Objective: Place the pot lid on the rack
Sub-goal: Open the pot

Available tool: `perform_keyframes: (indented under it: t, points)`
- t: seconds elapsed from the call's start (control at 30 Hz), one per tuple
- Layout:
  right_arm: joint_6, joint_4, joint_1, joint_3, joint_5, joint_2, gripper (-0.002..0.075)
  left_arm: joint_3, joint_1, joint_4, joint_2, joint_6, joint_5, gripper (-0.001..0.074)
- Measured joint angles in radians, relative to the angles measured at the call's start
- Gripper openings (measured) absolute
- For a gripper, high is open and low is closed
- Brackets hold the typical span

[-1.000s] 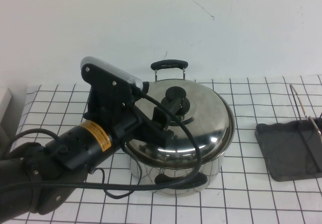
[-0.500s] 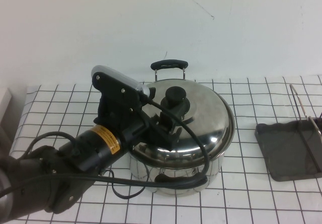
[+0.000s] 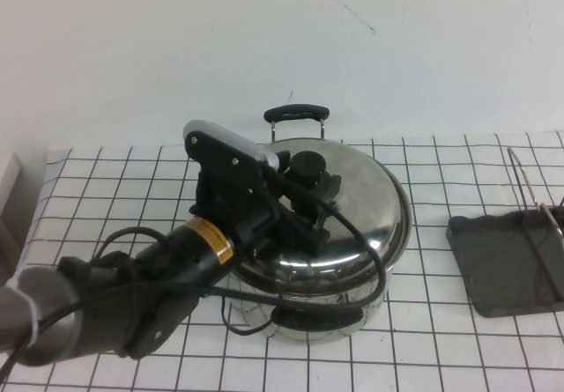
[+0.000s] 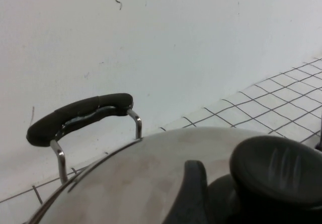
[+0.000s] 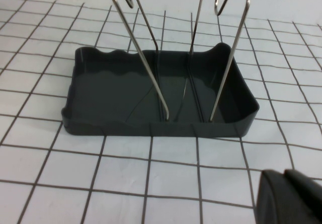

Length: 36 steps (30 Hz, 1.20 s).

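Shiny domed pot lid [image 3: 339, 211] under left gripper [image 3: 319, 200]; right gripper [image 5: 292, 196] near rack [image 5: 156, 95].

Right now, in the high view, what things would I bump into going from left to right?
Left arm's gripper reaching the pot lid's knob → pot lid on its pot → rack. The right gripper isn't in this view.

The high view looks down from the robot's side across the gridded table [image 3: 458, 348] toward a white wall. The left wrist view sits low and close over the pot lid [image 4: 151, 183], facing that wall. The right wrist view faces the rack [image 5: 161, 98] nearby, which the high view shows at its right edge.
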<state>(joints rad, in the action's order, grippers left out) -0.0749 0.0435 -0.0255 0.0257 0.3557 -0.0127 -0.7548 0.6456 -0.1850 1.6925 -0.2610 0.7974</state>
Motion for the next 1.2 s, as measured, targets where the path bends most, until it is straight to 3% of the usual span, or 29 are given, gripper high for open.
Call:
perform_keyframes:
  t: [0.27,0.43,0.97,1.2]
  points:
    - [0.000,-0.002,0.000,0.000,0.000,0.000,-0.0003,-0.076,0.000,0.021,0.071,-0.014,0.009,0.0516]
    - [0.000,-0.002,0.000,0.000,0.000,0.000,-0.0003,-0.091,0.001,0.012,0.076,-0.024,0.006,0.0313]
    - [0.000,-0.002,0.000,0.000,0.000,0.000,-0.0003,-0.089,0.001,-0.027,-0.107,-0.013,0.032,0.0316]
    - [0.000,-0.002,0.000,0.000,0.000,0.000,-0.0003,-0.089,0.001,-0.132,-0.188,-0.311,0.056,0.0316]
